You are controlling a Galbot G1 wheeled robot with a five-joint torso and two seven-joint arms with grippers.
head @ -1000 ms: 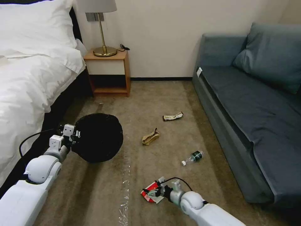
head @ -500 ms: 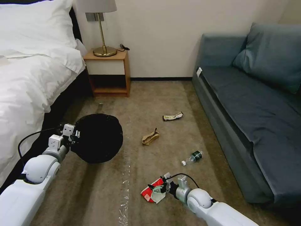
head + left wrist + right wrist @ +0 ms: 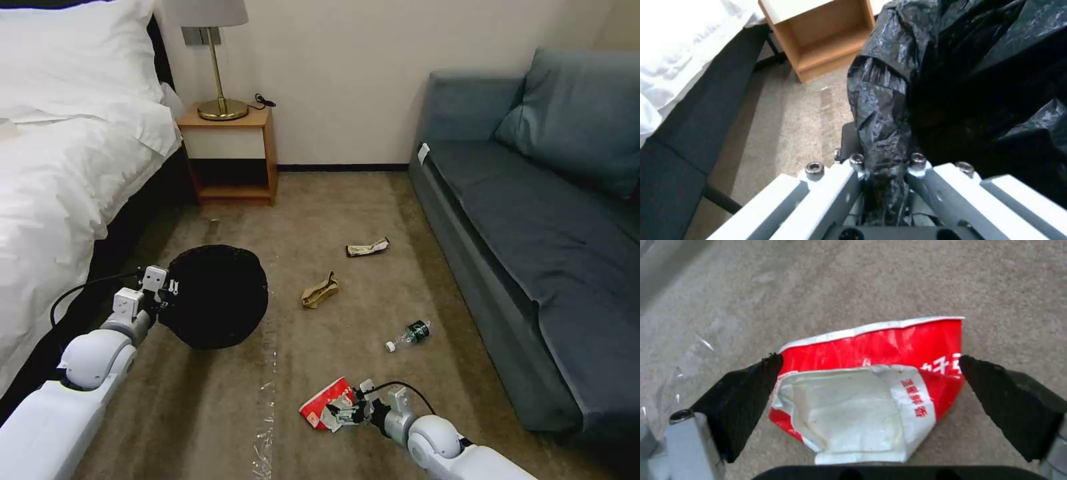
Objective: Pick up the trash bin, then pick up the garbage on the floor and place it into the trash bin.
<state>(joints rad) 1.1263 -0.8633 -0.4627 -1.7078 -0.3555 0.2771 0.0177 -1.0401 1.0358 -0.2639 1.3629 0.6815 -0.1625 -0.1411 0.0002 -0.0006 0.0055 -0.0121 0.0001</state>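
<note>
My left gripper [image 3: 162, 288] holds the trash bin [image 3: 217, 295] at centre left of the head view, jaws pinched tight on the bag-draped rim, as the left wrist view shows with black plastic [image 3: 889, 133] squeezed between them; the bin hangs tilted, its dark mouth turned toward me. My right gripper [image 3: 345, 413] sits low at the bottom centre, jaws spread wide on either side of the red-and-white carton [image 3: 871, 383], which lies flattened on the carpet [image 3: 347, 207]; one pad looks to touch the carton's edge, the other stands just clear. To do this well, I judge I should sink a little lower so the pads meet the carton's sides rather than skim its top, then close slowly, since crushed paper will buckle and may slip. I keep the bin steady and its opening up enough that nothing spills when the carton comes over. The brown paper scrap [image 3: 321, 291], the snack wrapper [image 3: 367, 248] and a small bottle [image 3: 409, 334] lie farther up the frame, well apart from my jaws.
</note>
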